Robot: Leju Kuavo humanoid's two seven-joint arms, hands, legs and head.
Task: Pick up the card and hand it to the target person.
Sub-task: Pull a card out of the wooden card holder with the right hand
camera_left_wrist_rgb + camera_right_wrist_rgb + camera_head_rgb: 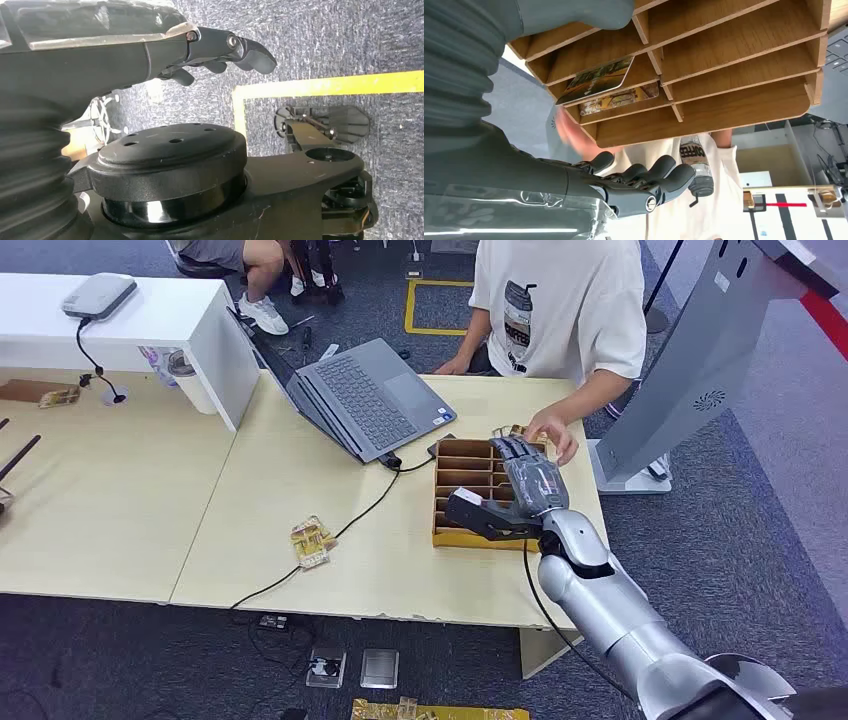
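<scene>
A wooden slotted box [465, 538] stands on the table's right part. My right hand [525, 483] hovers over its far right side with the thumb out to the side and nothing held. In the right wrist view a picture card [596, 80] leans in one slot of the box [734, 60], a second card [621, 97] lies in the slot beside it, and my right hand [634, 185] is spread near them without touching. A person in a white T-shirt [560, 300] sits across the table, one hand [555, 430] at the box's far corner. My left hand [220, 50] hangs over the floor, empty.
An open grey laptop [365, 395] lies left of the box, its black cable [350, 520] trailing over the table. Loose cards [312, 540] lie near the front edge. A white bench [150, 310] stands at the far left and a grey kiosk stand [690, 370] at the right.
</scene>
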